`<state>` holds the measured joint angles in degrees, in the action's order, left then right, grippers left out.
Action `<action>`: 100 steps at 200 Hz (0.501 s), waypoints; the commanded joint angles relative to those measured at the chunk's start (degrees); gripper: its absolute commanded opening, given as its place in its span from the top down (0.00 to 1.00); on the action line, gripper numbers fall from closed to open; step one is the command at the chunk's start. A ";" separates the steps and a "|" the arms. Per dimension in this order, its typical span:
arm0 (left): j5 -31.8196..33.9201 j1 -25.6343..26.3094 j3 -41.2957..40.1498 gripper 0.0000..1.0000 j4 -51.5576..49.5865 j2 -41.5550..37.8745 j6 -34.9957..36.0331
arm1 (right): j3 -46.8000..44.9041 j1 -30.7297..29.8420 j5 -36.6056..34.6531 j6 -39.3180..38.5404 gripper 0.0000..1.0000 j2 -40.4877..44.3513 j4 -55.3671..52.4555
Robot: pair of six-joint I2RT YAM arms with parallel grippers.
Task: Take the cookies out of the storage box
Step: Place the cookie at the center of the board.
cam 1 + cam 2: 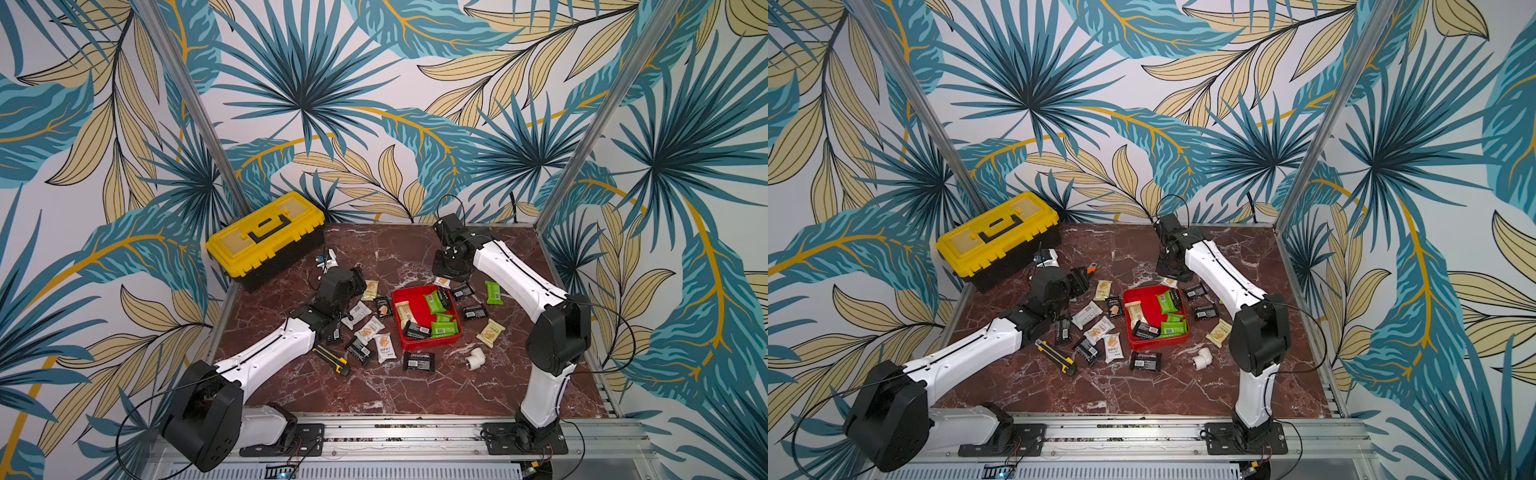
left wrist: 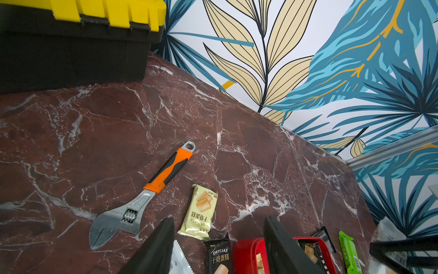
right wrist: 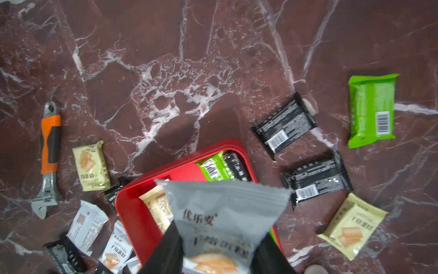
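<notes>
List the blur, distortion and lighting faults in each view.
Right wrist view: the white packet close to the lens is soft, its lower print smeared. Left wrist view: sharp on the wrench, but the table's far edge bows. Both top views: even light, faint shadows, no glare.

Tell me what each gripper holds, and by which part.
Right gripper pinches a white packet by its side edges, crimped end sticking out. Left gripper holds nothing.
</notes>
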<state>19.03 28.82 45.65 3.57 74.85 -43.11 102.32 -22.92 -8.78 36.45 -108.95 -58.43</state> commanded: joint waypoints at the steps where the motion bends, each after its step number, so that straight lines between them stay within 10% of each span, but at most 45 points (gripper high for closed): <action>1: -0.73 -0.60 -0.26 0.35 -1.11 -0.02 1.00 | 1.72 2.55 -0.98 -3.62 0.60 -2.66 -2.73; 100: -5.80 -1.37 0.98 0.35 0.67 3.59 5.85 | 10.83 7.74 -2.51 -11.37 0.60 -15.73 -2.82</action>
<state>15.62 27.90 45.67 3.22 77.84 -40.77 111.13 -16.12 -10.07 27.57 -122.15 -59.83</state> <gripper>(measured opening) 0.648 0.440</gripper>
